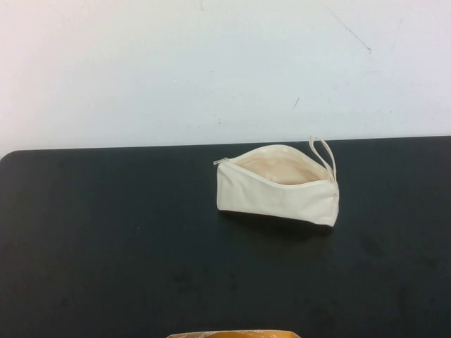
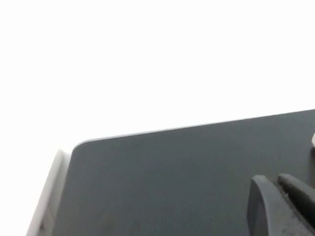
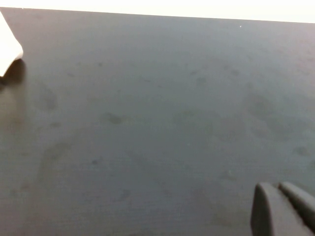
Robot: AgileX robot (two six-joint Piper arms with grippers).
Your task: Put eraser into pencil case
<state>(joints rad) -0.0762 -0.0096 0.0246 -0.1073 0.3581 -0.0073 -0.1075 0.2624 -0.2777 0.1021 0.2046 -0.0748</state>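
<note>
The pencil case [image 1: 277, 185], a cream fabric zip pouch, lies on the black table right of centre. Its zip is open, its pale beige lining shows, and its loop strap is at the right end. One white corner of it shows in the right wrist view [image 3: 7, 49]. The eraser is not in view. My left gripper [image 2: 273, 181] is shut and empty, well above the bare table near its back left corner. My right gripper [image 3: 275, 187] is shut and empty over bare table, away from the pouch. Neither gripper shows in the high view.
The black table [image 1: 106, 239] ends at a white wall behind. Its rounded back left corner shows in the left wrist view [image 2: 78, 145]. A yellowish-orange object [image 1: 232, 334] peeks in at the bottom edge of the high view.
</note>
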